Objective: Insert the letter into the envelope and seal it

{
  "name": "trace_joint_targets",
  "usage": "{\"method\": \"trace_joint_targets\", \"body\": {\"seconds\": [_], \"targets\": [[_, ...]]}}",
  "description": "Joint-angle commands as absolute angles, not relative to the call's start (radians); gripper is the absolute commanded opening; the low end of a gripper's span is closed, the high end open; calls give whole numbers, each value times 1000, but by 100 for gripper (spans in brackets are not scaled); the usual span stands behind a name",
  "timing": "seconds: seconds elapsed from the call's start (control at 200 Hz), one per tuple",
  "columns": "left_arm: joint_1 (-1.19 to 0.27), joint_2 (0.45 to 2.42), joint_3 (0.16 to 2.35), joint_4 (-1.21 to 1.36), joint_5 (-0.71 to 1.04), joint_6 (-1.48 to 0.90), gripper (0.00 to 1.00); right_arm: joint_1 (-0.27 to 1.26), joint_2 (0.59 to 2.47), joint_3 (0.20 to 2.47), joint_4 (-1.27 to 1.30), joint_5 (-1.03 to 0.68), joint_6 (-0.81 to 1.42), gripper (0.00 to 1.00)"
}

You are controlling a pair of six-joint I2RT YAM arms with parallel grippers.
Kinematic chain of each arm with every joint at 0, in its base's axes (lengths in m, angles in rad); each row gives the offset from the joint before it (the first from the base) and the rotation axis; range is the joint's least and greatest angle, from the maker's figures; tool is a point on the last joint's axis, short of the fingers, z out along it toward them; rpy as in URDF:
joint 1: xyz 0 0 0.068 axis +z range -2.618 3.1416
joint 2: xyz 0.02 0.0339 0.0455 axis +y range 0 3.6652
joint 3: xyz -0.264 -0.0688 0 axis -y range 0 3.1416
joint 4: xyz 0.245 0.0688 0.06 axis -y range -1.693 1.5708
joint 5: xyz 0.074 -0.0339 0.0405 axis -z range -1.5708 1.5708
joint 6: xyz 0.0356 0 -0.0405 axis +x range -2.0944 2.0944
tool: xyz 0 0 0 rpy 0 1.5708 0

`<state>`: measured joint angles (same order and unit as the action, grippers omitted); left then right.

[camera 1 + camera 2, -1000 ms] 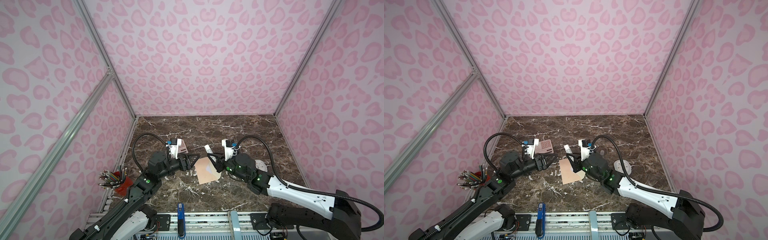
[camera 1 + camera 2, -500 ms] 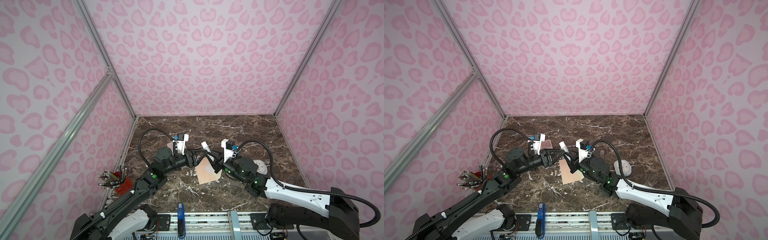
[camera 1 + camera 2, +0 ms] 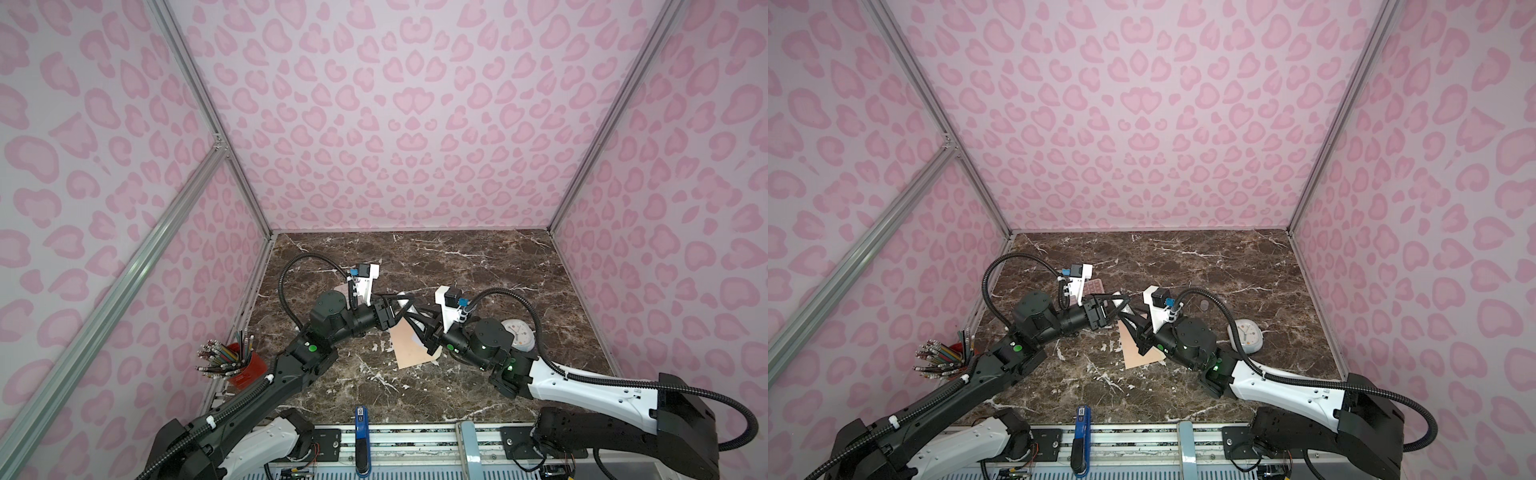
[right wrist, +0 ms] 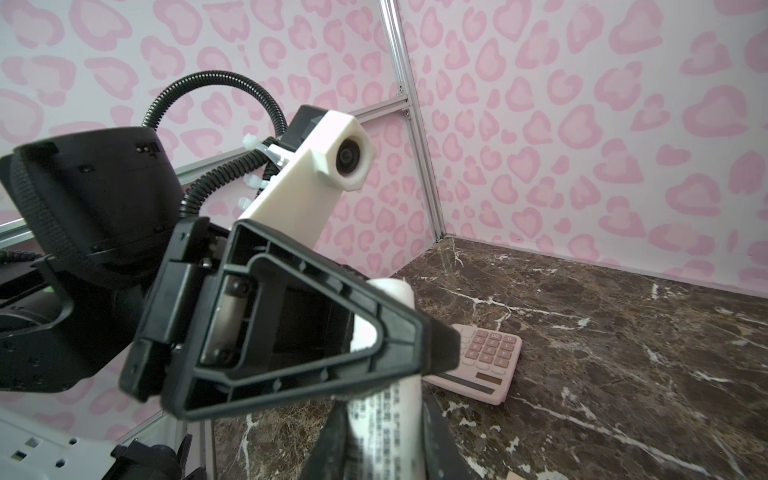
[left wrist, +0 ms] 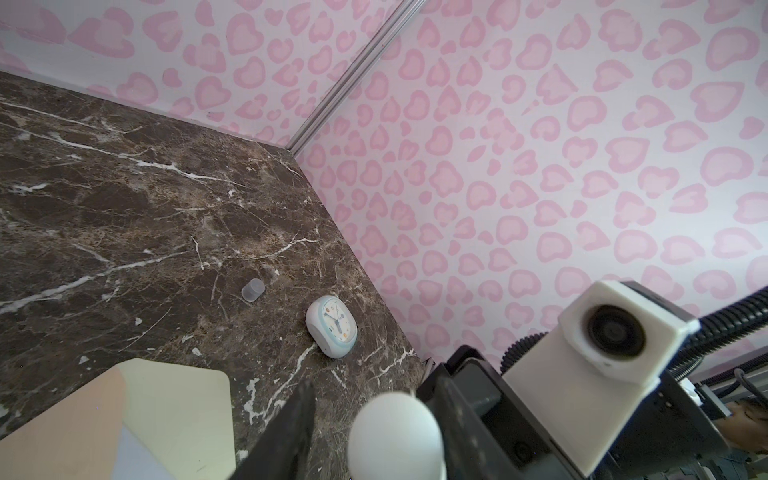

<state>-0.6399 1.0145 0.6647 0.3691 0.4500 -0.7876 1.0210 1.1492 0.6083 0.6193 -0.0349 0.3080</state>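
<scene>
The peach envelope (image 3: 409, 353) lies flat on the marble in both top views, its cream flap (image 5: 178, 407) open. A pale patch shows at its mouth; I cannot make out the letter as such. Above it my right gripper (image 4: 384, 436) is shut on a white glue stick (image 4: 386, 415) with printed text. My left gripper (image 5: 374, 399) meets it from the left with its jaws round the stick's rounded white end (image 5: 395, 436). One finger (image 5: 291, 415) still stands clear of it, so it is open. Both top views show the two grippers tip to tip (image 3: 409, 309).
A pink calculator (image 4: 486, 353) lies behind the grippers. A white alarm clock (image 3: 517, 332) and a small clear cap (image 5: 252, 289) sit to the right. A red cup of pencils (image 3: 237, 361) stands at the left wall, and a blue tool (image 3: 360, 419) lies at the front rail.
My left arm has reached right and forward to the right gripper, and its jaws have narrowed round the stick's end. The right gripper has kept its grip and has shifted and turned a little.
</scene>
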Motion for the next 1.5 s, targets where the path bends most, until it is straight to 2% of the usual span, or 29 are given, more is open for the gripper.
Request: {"method": "trace_joint_targets", "body": {"seconds": [0.0, 0.055, 0.085, 0.19, 0.445, 0.545, 0.7, 0.84, 0.975, 1.39, 1.495], "targets": [[-641, 1019, 676, 415, 462, -794, 41, 1027, 1149, 597, 664, -51, 279, 0], [-643, 1021, 675, 416, 467, -796, 38, 1026, 1149, 594, 665, -46, 279, 0], [-644, 1023, 678, 416, 470, -795, 31, 1027, 1149, 592, 666, -43, 279, 0], [-649, 1028, 674, 416, 473, -793, 24, 1028, 1146, 585, 670, -41, 277, 0], [-652, 1034, 681, 380, 473, -768, 11, 1030, 1132, 563, 654, -38, 282, 28], [-652, 1035, 692, 348, 466, -746, 10, 1032, 1125, 552, 639, -52, 291, 35], [-652, 1044, 719, 276, 453, -700, 10, 1041, 1116, 534, 608, -74, 301, 40], [-652, 1057, 736, 243, 473, -671, 9, 1046, 1108, 524, 592, -80, 298, 38], [-652, 1071, 752, 221, 506, -648, 9, 1046, 1113, 530, 568, -83, 287, 32], [-653, 1068, 764, 208, 541, -626, 8, 1045, 1150, 541, 542, -83, 301, 32], [-653, 1067, 759, 219, 547, -629, 9, 1045, 1150, 545, 541, -76, 310, 23]]}}
